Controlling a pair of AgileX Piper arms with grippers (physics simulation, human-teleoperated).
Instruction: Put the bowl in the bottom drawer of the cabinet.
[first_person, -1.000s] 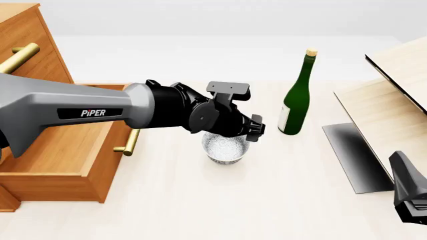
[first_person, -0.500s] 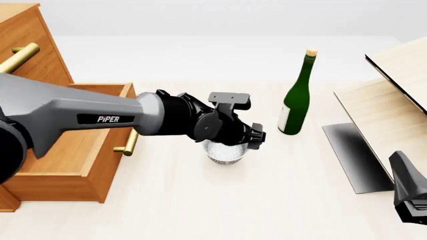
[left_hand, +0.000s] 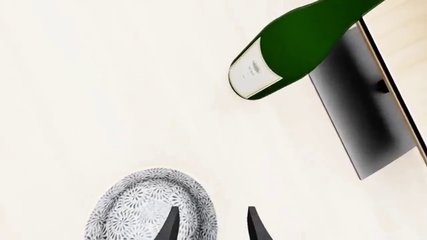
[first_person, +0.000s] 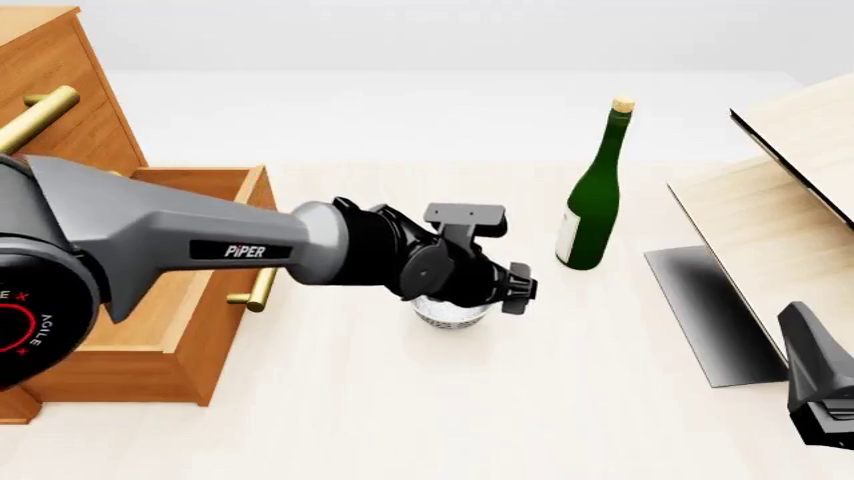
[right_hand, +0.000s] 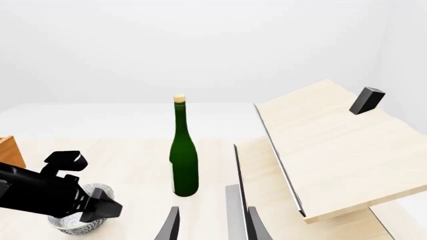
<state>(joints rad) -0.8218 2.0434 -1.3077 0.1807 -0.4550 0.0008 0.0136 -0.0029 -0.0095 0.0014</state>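
— What do we see first, going by bulk?

— The cabinet fills the front view's left edge, orange-brown wood with a brass bar handle on an upper drawer. Its bottom drawer stands pulled out over the pale table, its own brass handle partly hidden behind the arm.

— And on the other side?

— We have the slanted pale board structure at the right, with a dark panel lying at its foot. The left arm reaches across from the drawer side toward the middle of the table.

— Then the smaller things?

— A green bottle stands upright with a cork in its neck, between the board structure and the bowl. The bowl, white and grey with a lacy pattern, sits upright on the table just right of the drawer front, not in it.

— The grippers?

— In the left wrist view we see the left gripper spread, one finger over the bowl's inside and the other outside its rim; whether they touch it we cannot tell. The right gripper hangs spread and empty near the table's right front, well apart from the bowl.
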